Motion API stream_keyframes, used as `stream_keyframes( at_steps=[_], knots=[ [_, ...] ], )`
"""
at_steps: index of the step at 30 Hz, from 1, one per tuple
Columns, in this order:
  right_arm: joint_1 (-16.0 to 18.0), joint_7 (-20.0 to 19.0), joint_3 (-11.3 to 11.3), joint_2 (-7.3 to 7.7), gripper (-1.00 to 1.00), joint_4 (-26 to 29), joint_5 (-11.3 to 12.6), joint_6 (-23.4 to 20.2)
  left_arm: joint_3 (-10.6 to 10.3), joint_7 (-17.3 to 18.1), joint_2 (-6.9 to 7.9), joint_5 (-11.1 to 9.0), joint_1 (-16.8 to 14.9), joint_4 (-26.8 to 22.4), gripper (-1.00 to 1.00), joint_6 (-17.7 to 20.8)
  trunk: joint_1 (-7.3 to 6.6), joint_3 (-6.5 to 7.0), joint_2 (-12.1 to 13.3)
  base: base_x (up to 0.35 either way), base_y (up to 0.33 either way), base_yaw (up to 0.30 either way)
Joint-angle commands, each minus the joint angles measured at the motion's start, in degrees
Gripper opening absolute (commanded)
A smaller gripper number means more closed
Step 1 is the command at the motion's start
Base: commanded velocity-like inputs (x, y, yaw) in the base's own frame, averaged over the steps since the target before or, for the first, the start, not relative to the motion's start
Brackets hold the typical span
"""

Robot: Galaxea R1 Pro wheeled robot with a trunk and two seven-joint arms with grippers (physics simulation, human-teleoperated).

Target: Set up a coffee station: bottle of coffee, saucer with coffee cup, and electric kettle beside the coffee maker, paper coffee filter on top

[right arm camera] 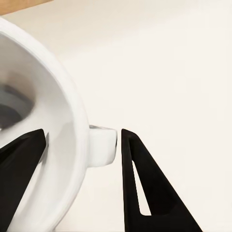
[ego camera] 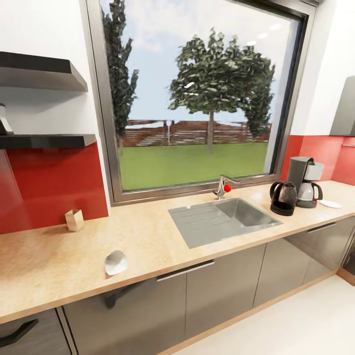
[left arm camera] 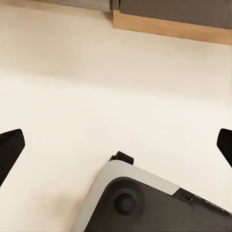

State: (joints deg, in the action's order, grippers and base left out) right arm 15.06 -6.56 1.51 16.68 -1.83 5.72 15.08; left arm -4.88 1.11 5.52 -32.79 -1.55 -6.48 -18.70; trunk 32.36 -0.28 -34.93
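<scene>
While the robot faced the kitchen countertop [ego camera: 162,236] from a little way off, your right gripper [right arm camera: 82,145] had its two dark fingers closed across the wall of the coffee cup [right arm camera: 43,125], one finger inside the bowl and the other just outside by the stubby handle, with pale floor [right arm camera: 169,63] beneath it. Your left gripper [left arm camera: 116,145] was spread wide with nothing between its fingertips, hanging over that floor above the robot's grey base [left arm camera: 140,203]. The step in hand looked like carrying the cup to its saucer [ego camera: 330,203], which lay at the far right end of the worktop, just beside the coffee maker [ego camera: 304,181]. The electric kettle [ego camera: 283,198] already stood on the near side of the machine, close against it. Your next move seemed to call for rolling rightward along the cabinets, then lifting the cup over the counter edge and lowering it onto the saucer. The sink [ego camera: 224,219] and tap [ego camera: 223,188] lay along that route, and the kettle and carafe crowded the saucer, so the approach needed care. The paper coffee filter [ego camera: 116,262] waited near the front edge on the left, a small tan box [ego camera: 74,220] stood by the red backsplash, and the kitchen shelf [ego camera: 44,141] carried a dark object at the picture's edge that you could not identify.
</scene>
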Motion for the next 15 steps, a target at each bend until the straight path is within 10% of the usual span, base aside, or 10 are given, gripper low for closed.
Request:
stream_keyframes(
  at_steps=[1,15],
  knots=[
    [0.06,-0.56,0.16,0.02,-1.00,-0.19,0.70,0.30,-0.48,0.12,0.02,-0.60,-0.03,0.06,1.00,-0.22,-0.21,0.16,0.38,0.000,0.000,0.000],
    [0.05,-0.56,0.16,0.01,-1.00,-0.19,0.70,0.33,-0.48,0.12,0.02,-0.60,-0.03,0.06,1.00,-0.27,-3.28,2.67,5.99,0.000,0.000,0.000]
  ],
)
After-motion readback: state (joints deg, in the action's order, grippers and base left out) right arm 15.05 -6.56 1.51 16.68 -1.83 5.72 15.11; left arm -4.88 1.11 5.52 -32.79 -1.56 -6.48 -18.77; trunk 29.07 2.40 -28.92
